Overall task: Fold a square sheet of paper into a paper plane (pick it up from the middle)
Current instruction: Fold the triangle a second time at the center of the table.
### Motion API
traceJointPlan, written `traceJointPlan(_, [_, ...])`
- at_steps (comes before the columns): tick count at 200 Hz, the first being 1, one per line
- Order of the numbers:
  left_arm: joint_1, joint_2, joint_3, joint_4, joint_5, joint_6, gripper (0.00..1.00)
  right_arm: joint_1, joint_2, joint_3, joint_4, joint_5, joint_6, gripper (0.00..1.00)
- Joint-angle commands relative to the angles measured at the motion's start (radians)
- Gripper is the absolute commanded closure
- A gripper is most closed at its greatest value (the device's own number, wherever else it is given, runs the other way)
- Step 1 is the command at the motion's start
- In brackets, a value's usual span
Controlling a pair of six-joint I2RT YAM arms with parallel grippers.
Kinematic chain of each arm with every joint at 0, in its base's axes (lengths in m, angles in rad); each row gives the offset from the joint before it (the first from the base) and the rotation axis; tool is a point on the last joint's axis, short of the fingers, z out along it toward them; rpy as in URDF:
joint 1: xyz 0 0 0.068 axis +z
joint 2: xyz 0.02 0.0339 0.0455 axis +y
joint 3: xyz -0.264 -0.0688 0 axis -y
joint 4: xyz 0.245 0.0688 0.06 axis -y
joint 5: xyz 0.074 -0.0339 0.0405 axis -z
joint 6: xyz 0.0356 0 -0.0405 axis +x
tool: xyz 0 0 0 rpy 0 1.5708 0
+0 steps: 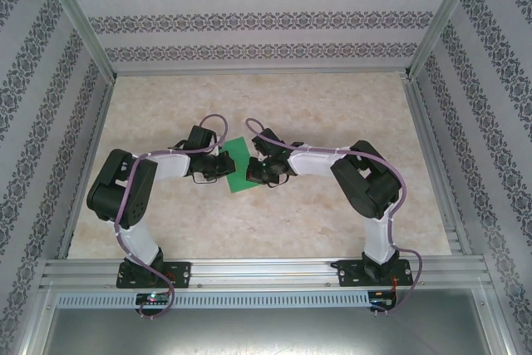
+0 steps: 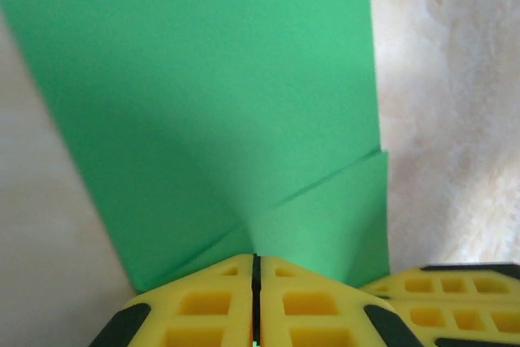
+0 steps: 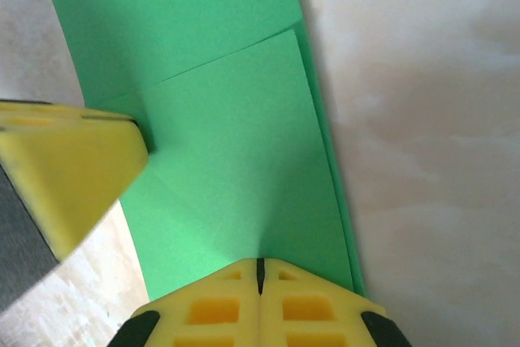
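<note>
The square sheet of paper (image 1: 239, 158) lies bright green on the table between my two grippers, with one flap folded over. The flap's edge runs slantwise across the sheet (image 2: 317, 188) in the left wrist view. My left gripper (image 2: 255, 259) is slightly open, its tip down on the paper at the flap's edge. My right gripper (image 3: 260, 264) is shut, its tip resting on the folded flap (image 3: 244, 144). From above, the left gripper (image 1: 223, 162) and right gripper (image 1: 254, 172) meet over the sheet. The left gripper's yellow fingers (image 3: 77, 164) show in the right wrist view.
The pale marbled table (image 1: 274, 230) spreads around the paper. Patterned walls (image 1: 258, 18) close in the back and both sides. A metal rail (image 1: 266, 270) runs along the near edge under the arm bases.
</note>
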Motion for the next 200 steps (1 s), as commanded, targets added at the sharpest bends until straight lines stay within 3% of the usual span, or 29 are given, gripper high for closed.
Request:
traceJointPlan(1, [0.052, -0.016, 0.028, -0.078, -0.107, 0.044, 0.88, -0.007, 0.041, -0.037, -0.116, 0.050, -0.016, 1.00])
traceJointPlan(57, [0.115, -0.052, 0.015, -0.109, -0.118, 0.056, 0.86, -0.004, 0.016, -0.050, -0.088, 0.021, 0.009, 1.00])
traceJointPlan(99, [0.116, -0.172, 0.015, -0.141, -0.120, 0.021, 0.68, 0.001, -0.077, -0.008, -0.032, -0.054, 0.042, 1.00])
traceJointPlan(121, [0.116, -0.240, 0.015, -0.175, -0.156, 0.003, 0.56, -0.016, -0.127, 0.033, -0.052, -0.026, -0.037, 0.79])
traceJointPlan(162, [0.134, -0.356, 0.021, -0.297, -0.307, 0.007, 0.18, -0.075, -0.098, 0.094, -0.057, -0.049, -0.246, 0.48])
traceJointPlan(180, [0.146, -0.408, 0.002, -0.313, -0.341, 0.013, 0.06, -0.102, -0.063, 0.118, -0.054, -0.084, -0.309, 0.42])
traceJointPlan(200, [0.164, -0.440, -0.018, -0.314, -0.325, 0.015, 0.00, -0.125, -0.009, 0.159, -0.065, -0.144, -0.372, 0.40])
